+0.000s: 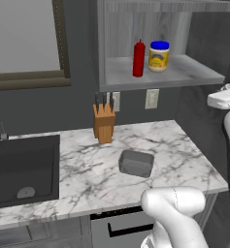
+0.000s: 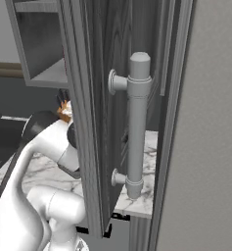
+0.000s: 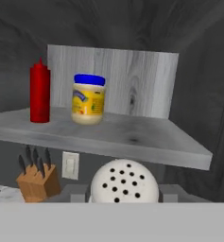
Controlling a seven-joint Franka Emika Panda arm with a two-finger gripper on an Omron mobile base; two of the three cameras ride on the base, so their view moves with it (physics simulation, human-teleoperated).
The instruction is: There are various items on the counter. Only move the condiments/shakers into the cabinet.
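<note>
my gripper (image 3: 123, 197) clamped on the small pale shaker (image 3: 124, 183) | shaker at 6 o'clock | below cabinet shelf (image 3: 132, 138)

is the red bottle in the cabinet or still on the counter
In the cabinet: the red bottle stands upright on the shelf beside the jar.

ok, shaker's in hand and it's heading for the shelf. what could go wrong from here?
1. The shaker sits below the shelf edge in the hand view; if it goes forward without rising, it may hit that edge.
2. The red bottle and yellow jar already stand on the shelf's left part. Setting down too close could tip the slim bottle; the bare right side looks safer.
3. The fingers hold the shaker low; it could topple if released before it stands flat.
</note>
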